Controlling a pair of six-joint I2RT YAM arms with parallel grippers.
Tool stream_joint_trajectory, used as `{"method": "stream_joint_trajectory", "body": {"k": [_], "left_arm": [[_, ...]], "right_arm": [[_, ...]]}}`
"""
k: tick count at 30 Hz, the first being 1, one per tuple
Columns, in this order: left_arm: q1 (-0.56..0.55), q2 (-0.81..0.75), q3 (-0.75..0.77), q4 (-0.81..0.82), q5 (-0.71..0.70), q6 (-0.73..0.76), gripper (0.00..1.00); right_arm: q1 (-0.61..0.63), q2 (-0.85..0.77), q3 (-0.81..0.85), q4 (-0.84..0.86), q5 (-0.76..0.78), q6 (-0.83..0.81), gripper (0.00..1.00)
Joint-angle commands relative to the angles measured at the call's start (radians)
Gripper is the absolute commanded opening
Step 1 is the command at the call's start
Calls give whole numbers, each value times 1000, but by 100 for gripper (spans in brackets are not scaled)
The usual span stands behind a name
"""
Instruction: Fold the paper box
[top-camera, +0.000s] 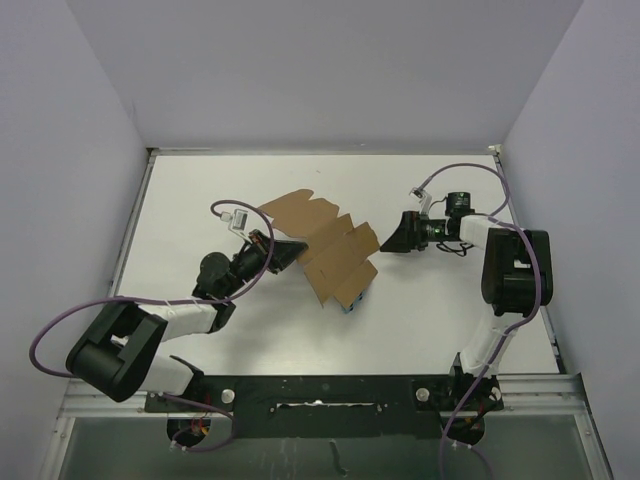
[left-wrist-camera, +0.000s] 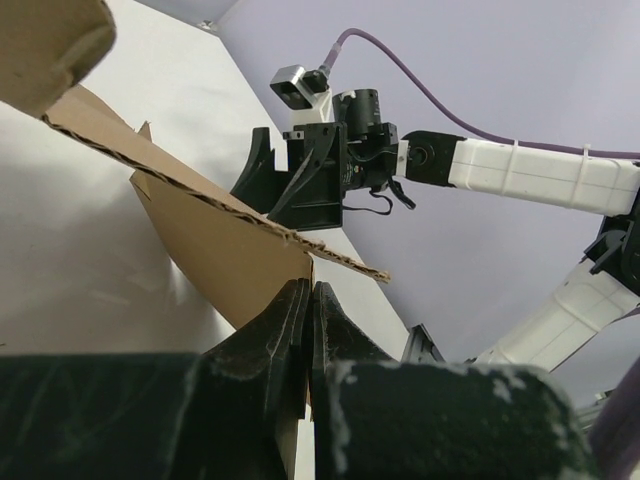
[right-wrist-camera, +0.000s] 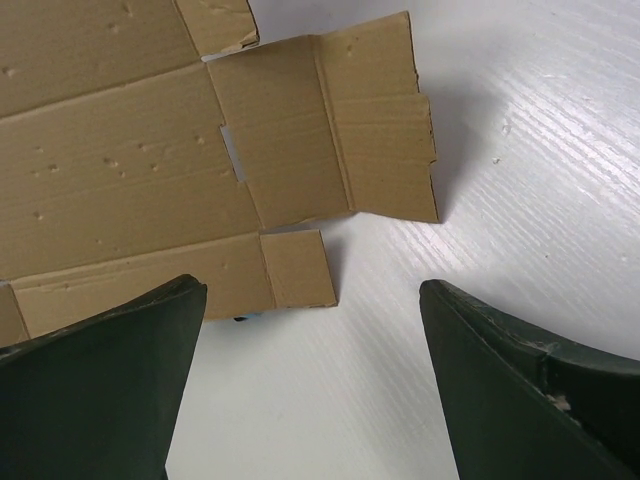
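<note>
The paper box (top-camera: 325, 250) is a brown cardboard sheet with flaps and slots, partly lifted off the white table near its middle. My left gripper (top-camera: 288, 253) grips the sheet's left edge. In the left wrist view its jaws (left-wrist-camera: 310, 296) are pressed shut on the cardboard (left-wrist-camera: 205, 240). My right gripper (top-camera: 386, 241) hovers just right of the sheet, open, with nothing in it. In the right wrist view the sheet (right-wrist-camera: 150, 160) lies ahead to the left, and both fingers (right-wrist-camera: 110, 370) stand wide apart over bare table.
A tiny blue object (top-camera: 351, 306) peeks out under the sheet's near corner. White walls close in the table (top-camera: 450, 320) at the back and on both sides. Purple cables loop from both arms.
</note>
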Motion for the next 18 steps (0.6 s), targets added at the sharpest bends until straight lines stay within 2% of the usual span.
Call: {"method": "stream_joint_trajectory", "body": {"k": [1,12,18], "left_arm": [[-3,-57,27,32,26,13,0],[8,-150,4,-76,21,50,0],[7,-173,-4,-79,32,45,0]], "right_arm": [[10,-31,24,6,-46,-34,91],[12,-79,-3,37,-53,-57,89],[44,-92,-11,93,14,-30,89]]}}
